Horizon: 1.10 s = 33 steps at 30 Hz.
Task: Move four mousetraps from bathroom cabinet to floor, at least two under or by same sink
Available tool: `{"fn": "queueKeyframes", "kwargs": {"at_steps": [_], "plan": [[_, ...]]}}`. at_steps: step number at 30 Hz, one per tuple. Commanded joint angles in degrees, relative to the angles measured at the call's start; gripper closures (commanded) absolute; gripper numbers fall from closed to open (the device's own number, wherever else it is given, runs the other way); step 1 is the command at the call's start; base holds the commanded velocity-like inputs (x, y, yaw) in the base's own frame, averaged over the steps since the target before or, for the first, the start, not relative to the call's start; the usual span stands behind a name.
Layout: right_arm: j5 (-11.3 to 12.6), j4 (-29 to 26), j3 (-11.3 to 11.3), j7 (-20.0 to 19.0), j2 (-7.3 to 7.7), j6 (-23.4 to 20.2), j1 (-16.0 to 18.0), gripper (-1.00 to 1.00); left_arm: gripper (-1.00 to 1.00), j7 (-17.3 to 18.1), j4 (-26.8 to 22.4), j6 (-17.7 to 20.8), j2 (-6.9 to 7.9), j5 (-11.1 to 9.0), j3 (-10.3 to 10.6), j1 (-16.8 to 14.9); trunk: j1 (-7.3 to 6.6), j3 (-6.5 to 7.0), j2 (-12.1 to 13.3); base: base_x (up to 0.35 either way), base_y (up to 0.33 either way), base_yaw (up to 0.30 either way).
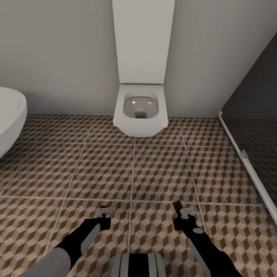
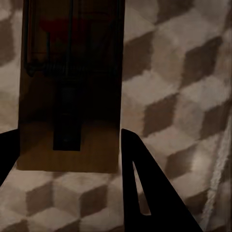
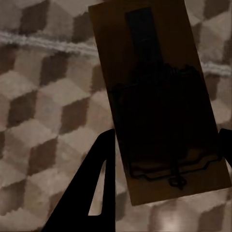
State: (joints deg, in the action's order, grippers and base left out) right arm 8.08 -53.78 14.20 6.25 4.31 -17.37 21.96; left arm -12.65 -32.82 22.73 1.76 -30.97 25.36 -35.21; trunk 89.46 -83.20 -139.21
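My head view is evenly lit, soft, without hard shadows. Both my wrist views are dim and blurry, the mousetrap [image 2: 70, 87] murky

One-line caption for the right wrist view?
Right gripper holding a mousetrap above the cube-patterned bathroom floor.

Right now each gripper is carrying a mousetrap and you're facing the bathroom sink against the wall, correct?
Not quite: the fixture ahead is a toilet, not the sink, as the head view shows. The rest holds: the left wrist view shows a mousetrap between the left gripper fingers, and the right wrist view shows another mousetrap in the right gripper, both above the bathroom floor.
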Motion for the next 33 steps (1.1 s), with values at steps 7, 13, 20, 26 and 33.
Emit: {"fn": "queueKeyframes", "kwargs": {"at_steps": [7, 13, 20, 26, 33], "plan": [[0.7, -0.1, 0.3, 0.5, 0.08, -0.2, 0.0, 1.00, 1.00, -0.6, -0.1, 0.2, 0.09, -0.4, 0.5, 0.0, 0.02, -0.04, 0.0, 0.289, 0.000, 0.000], [0.7, -0.1, 0.3, 0.5, 0.08, -0.2, 0.0, 1.00, 1.00, -0.6, -0.1, 0.2, 0.09, -0.4, 0.5, 0.0, 0.02, -0.04, 0.0, 0.279, 0.000, 0.000], [0.7, -0.1, 0.3, 0.5, 0.01, -0.2, 0.0, 1.00, 1.00, -0.6, -0.1, 0.2, 0.09, -0.4, 0.5, 0.0, 0.02, -0.04, 0.0, 0.275, 0.000, 0.000], [0.7, -0.1, 0.3, 0.5, 0.00, -0.2, 0.0, 1.00, 1.00, -0.6, -0.1, 0.2, 0.09, -0.4, 0.5, 0.0, 0.02, -0.04, 0.0, 0.261, 0.000, 0.000], [0.7, -0.1, 0.4, 0.5, 0.00, -0.2, 0.0, 1.00, 1.00, -0.6, -0.1, 0.2, 0.09, -0.4, 0.5, 0.0, 0.02, -0.04, 0.0, 0.224, 0.000, 0.000]]}}
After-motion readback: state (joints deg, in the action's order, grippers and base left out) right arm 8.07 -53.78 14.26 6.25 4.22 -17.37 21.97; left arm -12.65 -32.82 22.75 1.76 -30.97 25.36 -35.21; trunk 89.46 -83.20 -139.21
